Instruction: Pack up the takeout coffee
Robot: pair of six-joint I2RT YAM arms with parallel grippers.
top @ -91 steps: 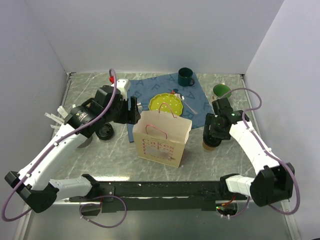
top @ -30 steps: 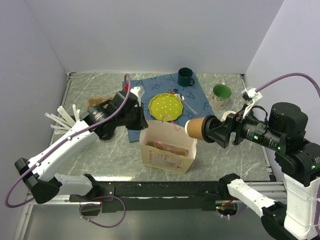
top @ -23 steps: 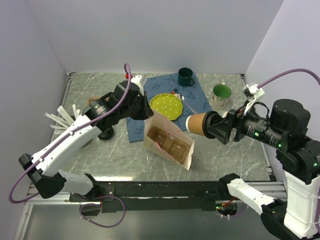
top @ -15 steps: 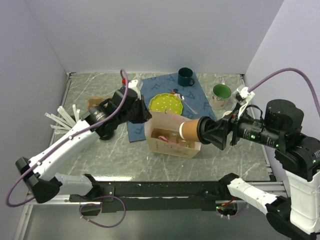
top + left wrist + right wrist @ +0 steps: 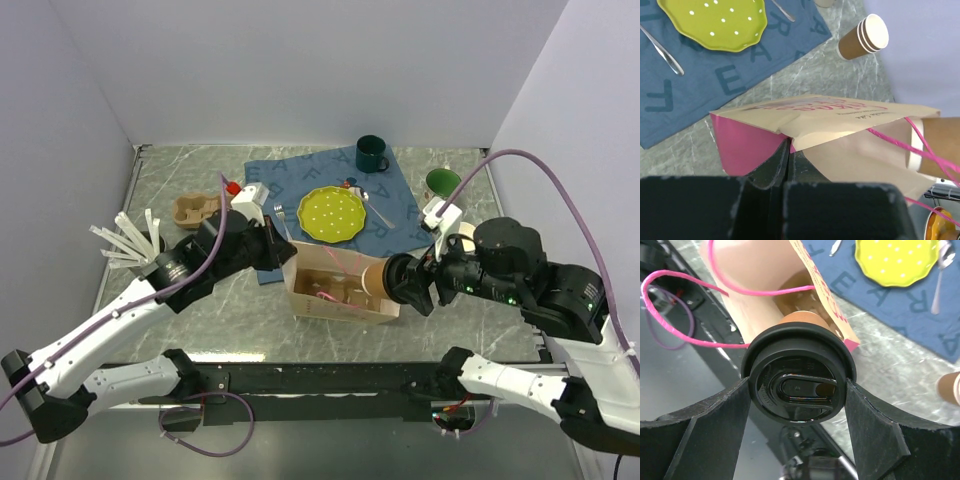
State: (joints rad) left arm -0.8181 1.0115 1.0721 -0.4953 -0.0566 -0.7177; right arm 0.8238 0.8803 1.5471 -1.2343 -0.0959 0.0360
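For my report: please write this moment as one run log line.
left end effector: shut on bag edge | right end effector: holding coffee | coffee: base entering bag mouth

left pincer (image 5: pixel 787 150) clamped, right pincer (image 5: pixel 797 390) gripping

Three cameras on me: one fixed overhead, one riding each wrist.

The top external camera sits high behind my bases and looks down and forward across the whole marble tabletop (image 5: pixel 460 310) to the back wall, taking in both my arms. My left wrist camera looks steeply down, close over the paper bag (image 5: pixel 840 117), with my dark fingers (image 5: pixel 771 167) at the bottom edge and the blue placemat (image 5: pixel 715 75) and yellow-green plate (image 5: pixel 715 22) beyond. My right wrist camera looks along my fingers (image 5: pixel 700 432), very close on the black lid (image 5: pixel 799 381) of the takeout coffee (image 5: pixel 805 320), towards the bag's mouth. All three views share the bag, plate and placemat.
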